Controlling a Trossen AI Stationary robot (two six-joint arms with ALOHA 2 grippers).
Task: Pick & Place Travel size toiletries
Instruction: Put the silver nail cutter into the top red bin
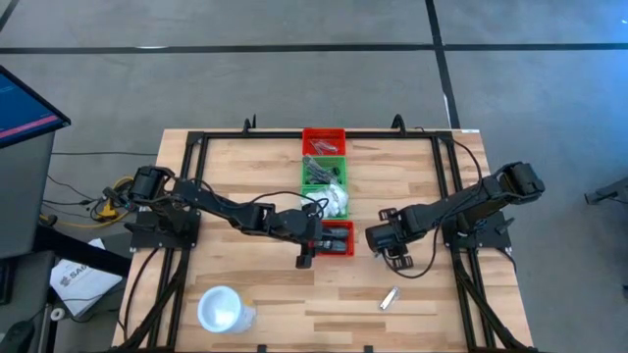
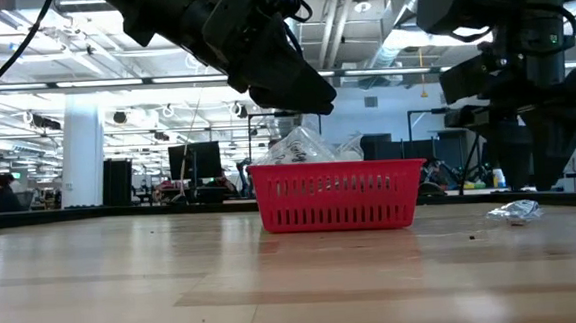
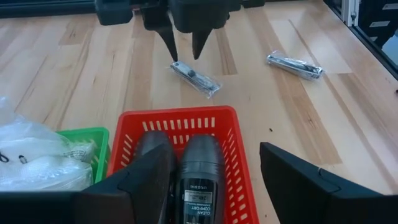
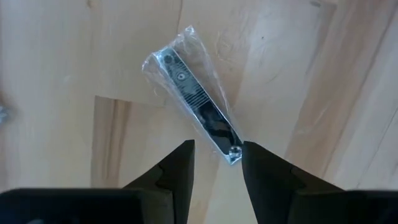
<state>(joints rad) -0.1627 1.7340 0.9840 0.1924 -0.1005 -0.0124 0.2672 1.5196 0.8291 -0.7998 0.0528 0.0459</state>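
The near red bin (image 1: pixel 345 251) holds two black oblong pieces (image 3: pixel 200 169). My left gripper (image 3: pixel 214 180) hangs open just above this bin, clear of them. A clear packet with a slim silver piece (image 4: pixel 196 102) lies flat on the table, right of the bin. My right gripper (image 4: pixel 217 158) points down over it, open, one finger on either side of the packet's near end. A second packet like it (image 1: pixel 390 297) lies flat nearer the table's front edge. My right gripper comes from above, pointing down. Its fingers (image 4: pixel 261 165) stand on either side of the packet's end (image 4: pixel 232 153). Whether a fingertip touches the wrap, I cannot tell. The packet lies flat on the table.
Behind the near red bin stand a green bin (image 1: pixel 324 172) with white crinkly packets (image 1: pixel 337 201) and a far red bin (image 1: pixel 324 140). A white cup (image 1: pixel 221 309) stands at the front left. Black frame rails (image 1: pixel 186 186) run along the table's sides.
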